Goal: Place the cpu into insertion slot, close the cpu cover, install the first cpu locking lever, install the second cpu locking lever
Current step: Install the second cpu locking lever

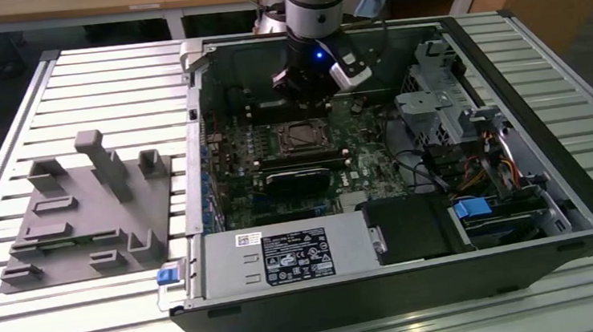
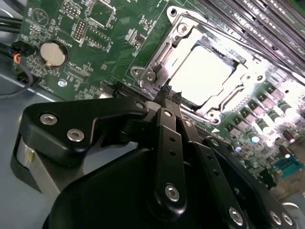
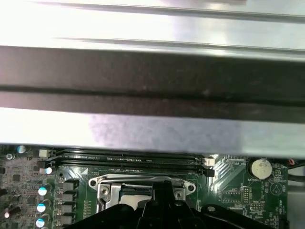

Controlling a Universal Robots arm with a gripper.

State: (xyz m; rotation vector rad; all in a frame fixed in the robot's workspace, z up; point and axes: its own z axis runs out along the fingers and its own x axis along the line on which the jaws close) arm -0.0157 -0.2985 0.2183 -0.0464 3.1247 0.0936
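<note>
The cpu (image 2: 204,72) shows its pale top lying flat in the insertion slot (image 1: 300,137) on the green board. The cpu cover (image 2: 161,51), a silvery metal frame, lies down around it, and the chip shows through its window. My gripper (image 2: 169,94) is shut, its two black fingers pressed together with nothing seen between them. Its tips sit at the edge of the cover frame, on the side towards the round coin battery. In the exterior view the gripper (image 1: 307,107) hangs just behind the slot inside the open computer case. I cannot make out how the locking levers stand.
Long black memory slots (image 2: 267,24) run beside the socket, and a coin battery (image 2: 51,53) sits on the board. The case wall (image 3: 152,76) rises close behind. A black cooler (image 1: 298,183), the power supply (image 1: 283,257) and a drive cage (image 1: 432,114) crowd the case. A grey fixture (image 1: 85,208) lies at the exterior view's left.
</note>
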